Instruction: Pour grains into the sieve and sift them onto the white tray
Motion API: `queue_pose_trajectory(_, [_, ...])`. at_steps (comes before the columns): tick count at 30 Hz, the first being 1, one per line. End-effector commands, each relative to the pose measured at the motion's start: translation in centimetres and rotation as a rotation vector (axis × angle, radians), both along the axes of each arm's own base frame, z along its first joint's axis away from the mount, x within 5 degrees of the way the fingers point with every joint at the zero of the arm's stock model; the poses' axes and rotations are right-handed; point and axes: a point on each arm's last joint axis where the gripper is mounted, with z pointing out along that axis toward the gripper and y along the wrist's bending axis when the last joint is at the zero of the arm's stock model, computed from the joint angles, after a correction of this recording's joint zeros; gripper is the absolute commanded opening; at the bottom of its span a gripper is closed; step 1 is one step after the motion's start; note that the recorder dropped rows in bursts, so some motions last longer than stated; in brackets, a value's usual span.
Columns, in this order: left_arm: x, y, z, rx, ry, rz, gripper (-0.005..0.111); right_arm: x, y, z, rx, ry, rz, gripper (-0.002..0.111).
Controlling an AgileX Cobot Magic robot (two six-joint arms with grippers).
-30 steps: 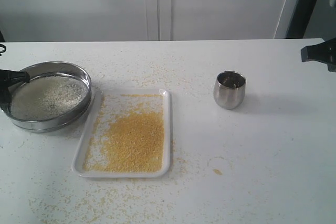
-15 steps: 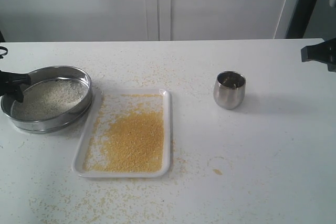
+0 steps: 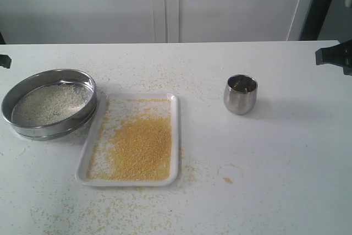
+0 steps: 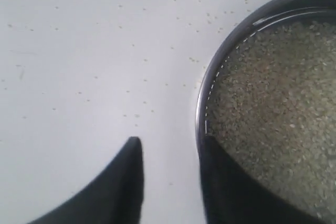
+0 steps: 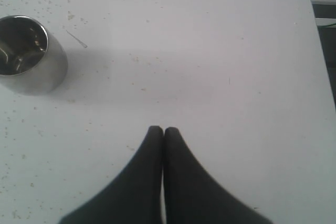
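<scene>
White table [image 3: 275, 163] against pale wall panels [image 3: 110, 4]; both grippers stand clear of the work items.

The left gripper [image 4: 171, 140] has its two black fingers [image 4: 126, 182] parted by a moderate gap, with only bare table between them and nothing held. In its wrist view one fingertip lies just over the rim of the sieve [image 4: 206, 93]. The right gripper [image 5: 163, 129] has its fingers pressed together and empty, hovering over bare table well apart from the steel cup [image 5: 26, 51]. The sieve sits upright at the table's left, holding a layer of pale whitish grains [image 3: 49, 103]. Its wall is just beside the upper left corner of the white tray [image 3: 177, 136]. Fine golden grains cover most of the tray floor, and more lie scattered on the table around it. The cup stands upright to the right of the tray.
</scene>
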Motion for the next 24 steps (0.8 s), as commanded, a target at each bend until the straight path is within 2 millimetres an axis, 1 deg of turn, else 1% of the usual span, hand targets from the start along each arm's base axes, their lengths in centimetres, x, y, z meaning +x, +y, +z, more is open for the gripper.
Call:
queue_pose_trajectory(1, [-2.5,-0.1,3.4,0.054,-0.022,-0.054,0.001,0.0,-0.1,0.1,0.001,-0.01,-0.004,0.0])
queue_pose_trajectory(3, [-3.8,-0.3,4.5,0.059,-0.053,-0.053,0.0,0.0,-0.1,0.1,0.001,-0.01,-0.004,0.0])
queue_pose_trajectory(6, [-6.5,-0.6,5.7,0.061,-0.1,-0.052,0.0,0.0,-0.1,0.1,0.001,-0.01,-0.004,0.0])
queue_pose_trajectory(10, [-10.6,-1.2,6.3,0.055,-0.168,-0.047,0.0,0.0,-0.1,0.1,0.001,-0.011,-0.004,0.0])
queue_pose_trajectory(12, [-12.6,-1.4,6.8,0.036,-0.224,-0.017,0.0,0.0,-0.1,0.1,0.001,-0.011,-0.004,0.0])
queue_pose_trajectory(17, [-16.5,-2.2,7.9,-0.034,-0.33,0.036,0.0,0.0,-0.1,0.1,0.001,-0.011,-0.004,0.0])
queue_pose_trajectory(20, [-18.7,-3.1,8.5,-0.064,-0.367,0.018,0.0,0.0,-0.1,0.1,0.001,-0.009,-0.004,0.0])
queue_pose_trajectory(24, [-21.6,-4.5,9.3,-0.071,-0.432,-0.05,0.0,0.0,-0.1,0.1,0.001,-0.009,-0.004,0.0])
